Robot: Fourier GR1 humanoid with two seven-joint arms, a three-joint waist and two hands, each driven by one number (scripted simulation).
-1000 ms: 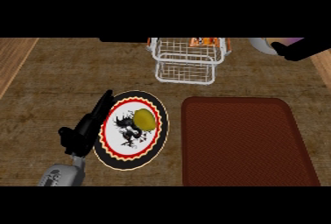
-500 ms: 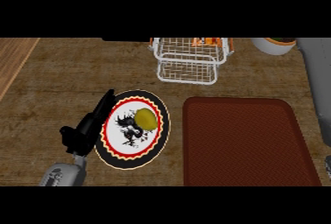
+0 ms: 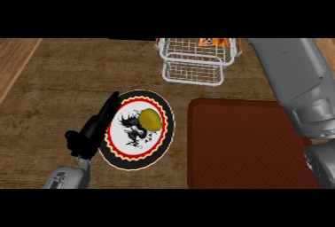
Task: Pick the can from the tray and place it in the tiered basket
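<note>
Wooden counter (image 3: 59, 80) | left hand (image 3: 85, 137) fingers (image 3: 108, 106) straight beside plate (image 3: 124, 162) | right forearm (image 3: 294, 75) over tray (image 3: 242, 146) edge, its fingers unseen

Dark red tray (image 3: 248, 150), white wire basket (image 3: 194, 74)

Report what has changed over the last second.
The right arm swung in across the tray's right edge; its hand, earlier at the top right corner, is now out of view. The left hand, plate and wire basket stayed put.
</note>
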